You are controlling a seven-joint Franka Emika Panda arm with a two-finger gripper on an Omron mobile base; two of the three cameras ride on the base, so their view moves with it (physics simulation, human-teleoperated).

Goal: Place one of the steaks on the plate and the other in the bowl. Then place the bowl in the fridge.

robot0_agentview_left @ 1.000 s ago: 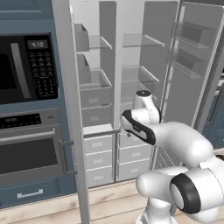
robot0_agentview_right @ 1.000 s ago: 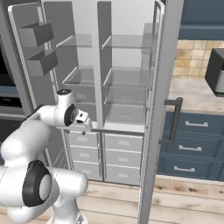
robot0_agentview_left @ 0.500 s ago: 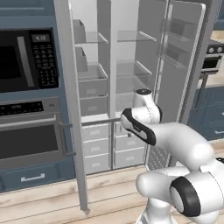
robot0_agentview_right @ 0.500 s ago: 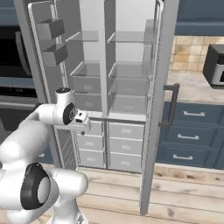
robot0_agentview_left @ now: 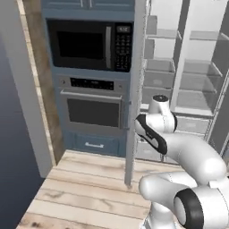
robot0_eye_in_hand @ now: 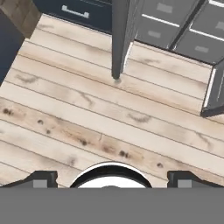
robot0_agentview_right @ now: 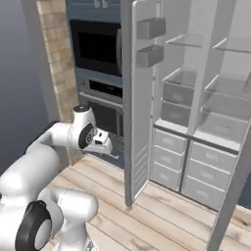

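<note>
A: Hand view, nearest first: the gripper [robot0_eye_in_hand: 109, 180] hangs over bare floor [robot0_eye_in_hand: 87, 127] of pale wood planks with dark knots, finger tips far apart, nothing between them. Released.

B: Beyond that?

A: Left base view has the white arm [robot0_agentview_left: 179, 152] folded low, then a blue-grey cabinet column holding a black microwave [robot0_agentview_left: 89, 44] above a black oven [robot0_agentview_left: 94, 109].

B: And the fridge?

A: Fridge [robot0_agentview_right: 196, 108] stands right of the oven, both grey doors swung open. Right base view shows its white interior, clear shelves, white drawers [robot0_agentview_right: 169, 157] low down and door bins. Hand view catches only the door's bottom edge and drawer fronts.
</note>
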